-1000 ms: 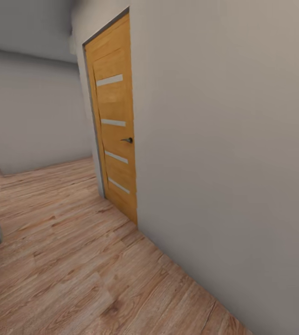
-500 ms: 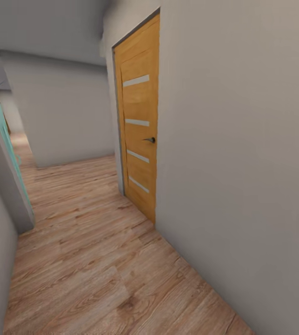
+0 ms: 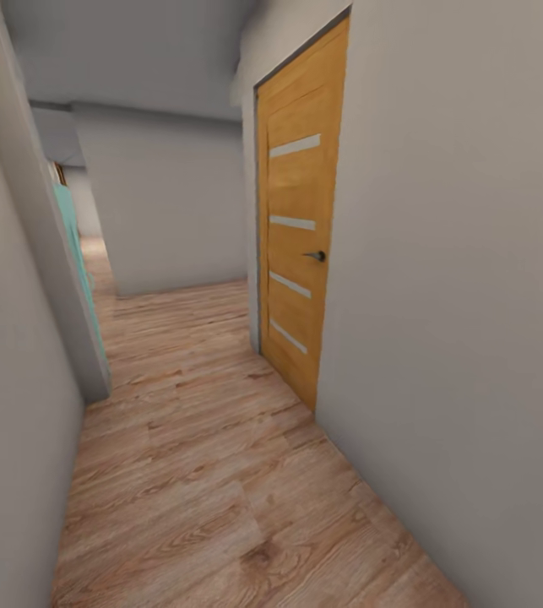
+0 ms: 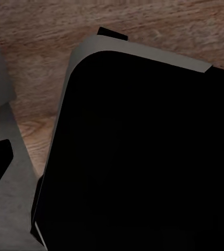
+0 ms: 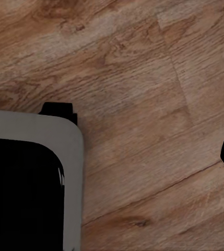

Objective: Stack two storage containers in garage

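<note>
Meanwhile the view had swung left: orange wooden door (image 3: 298, 245) shifted rightward, plank hallway floor (image 3: 195, 473) opened ahead; containers unseen, jaws' state indeterminable.

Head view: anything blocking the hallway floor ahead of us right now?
Nothing visible does. The wood floor runs bare between the grey walls; the wooden door on the right is shut, flush with its wall.

Robot body as seen from the wrist cameras: a large matte-black panel (image 4: 143, 157) with a rounded corner, edged by a pale grey rim (image 4: 138, 49). The same black slab with a grey rounded border (image 5: 72, 157) recurs on the right side, possibly the base housing. Small black tabs (image 5: 57, 110) project beyond the rim.
</note>
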You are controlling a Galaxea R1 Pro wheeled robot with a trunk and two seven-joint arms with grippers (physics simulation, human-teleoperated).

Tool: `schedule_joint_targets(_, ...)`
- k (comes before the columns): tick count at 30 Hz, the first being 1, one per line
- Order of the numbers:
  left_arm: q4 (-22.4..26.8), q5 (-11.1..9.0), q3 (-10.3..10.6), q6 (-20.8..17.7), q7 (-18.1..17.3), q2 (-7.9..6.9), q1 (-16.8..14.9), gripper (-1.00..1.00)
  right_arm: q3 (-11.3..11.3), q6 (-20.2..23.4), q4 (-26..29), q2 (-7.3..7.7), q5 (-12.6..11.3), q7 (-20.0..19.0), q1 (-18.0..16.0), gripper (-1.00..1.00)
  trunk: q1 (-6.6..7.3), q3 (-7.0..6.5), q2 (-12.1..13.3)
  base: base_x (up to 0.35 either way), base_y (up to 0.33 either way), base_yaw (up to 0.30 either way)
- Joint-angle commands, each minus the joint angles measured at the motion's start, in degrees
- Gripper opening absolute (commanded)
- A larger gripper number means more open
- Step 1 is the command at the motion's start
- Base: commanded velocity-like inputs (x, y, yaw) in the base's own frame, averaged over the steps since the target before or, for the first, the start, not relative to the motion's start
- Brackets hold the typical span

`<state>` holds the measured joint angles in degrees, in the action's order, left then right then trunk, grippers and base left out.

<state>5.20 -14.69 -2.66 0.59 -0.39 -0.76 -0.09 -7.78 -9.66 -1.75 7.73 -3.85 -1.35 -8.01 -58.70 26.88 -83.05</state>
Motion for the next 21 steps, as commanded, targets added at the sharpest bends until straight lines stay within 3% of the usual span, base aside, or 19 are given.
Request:
schedule_joint_targets(1, 0.01, -0.18, -0.24, 0.05, -0.04, 0.02, -0.01, 1.0, -0.42, -0.35, -0.19, 0.02, -0.42, -0.14, -0.08, 1.0, -0.03, 0.05, -0.03, 0.285, 0.0, 0.3)
schedule_joint_targets(21, -0.27, -0.34, -0.24, -0.06, 0.33, 0.06, 0.0, 1.0, -0.39, -1.08, -0.18, -0.07, -0.62, -0.14, -0.08, 1.0, -0.03, 0.05, -0.03, 0.318, 0.0, 0.3)
